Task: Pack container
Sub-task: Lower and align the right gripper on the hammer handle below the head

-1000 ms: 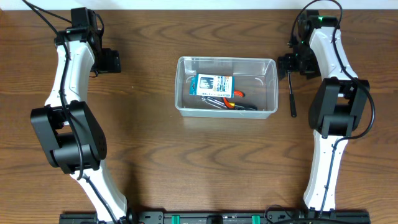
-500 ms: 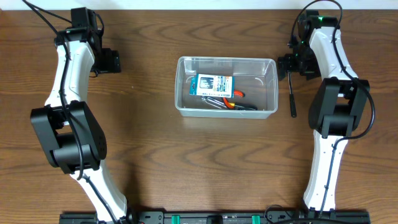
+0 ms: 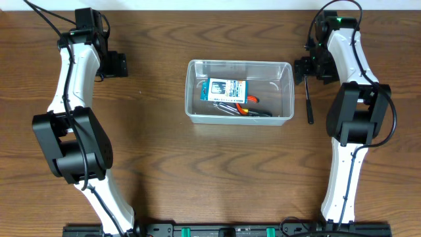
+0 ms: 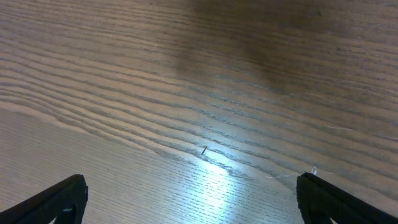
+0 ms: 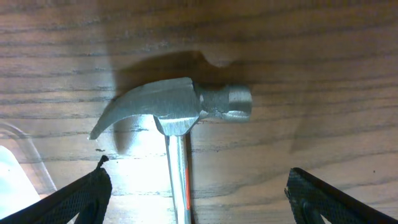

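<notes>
Just beside the container, the right fingers spread over a hammer.

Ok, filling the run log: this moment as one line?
right end effector open over steel claw hammer on wooden table | left end effector open | clear plastic rectangular tub holds blue-and-white box

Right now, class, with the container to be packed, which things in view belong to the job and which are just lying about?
Belong: clear plastic container; blue-and-white box and orange-handled tool inside it; hammer lying beside it; right gripper, open over the hammer head.
Just there: wooden table; left gripper, open over wood.
</notes>
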You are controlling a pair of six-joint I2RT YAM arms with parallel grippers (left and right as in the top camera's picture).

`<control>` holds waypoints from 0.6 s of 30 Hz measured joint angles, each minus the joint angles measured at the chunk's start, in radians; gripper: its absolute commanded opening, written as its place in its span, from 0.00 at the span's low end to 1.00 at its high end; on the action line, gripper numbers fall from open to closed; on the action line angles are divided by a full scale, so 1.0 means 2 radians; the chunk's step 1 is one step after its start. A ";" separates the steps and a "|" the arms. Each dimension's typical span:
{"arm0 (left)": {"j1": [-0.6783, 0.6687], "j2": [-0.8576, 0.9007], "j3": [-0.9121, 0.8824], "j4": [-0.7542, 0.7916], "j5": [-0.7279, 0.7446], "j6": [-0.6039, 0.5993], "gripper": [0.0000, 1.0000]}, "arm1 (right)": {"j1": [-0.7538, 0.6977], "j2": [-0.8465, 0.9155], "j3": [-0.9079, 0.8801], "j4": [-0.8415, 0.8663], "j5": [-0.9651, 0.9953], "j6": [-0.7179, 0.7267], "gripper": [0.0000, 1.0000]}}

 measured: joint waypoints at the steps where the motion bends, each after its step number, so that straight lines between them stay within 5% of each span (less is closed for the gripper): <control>1: 0.000 0.000 0.000 0.000 0.000 0.000 0.98 | 0.000 0.000 0.000 0.002 0.000 0.000 0.92; 18: 0.000 0.000 0.000 0.000 0.000 0.000 0.98 | 0.000 0.000 -0.029 0.023 -0.004 -0.001 0.95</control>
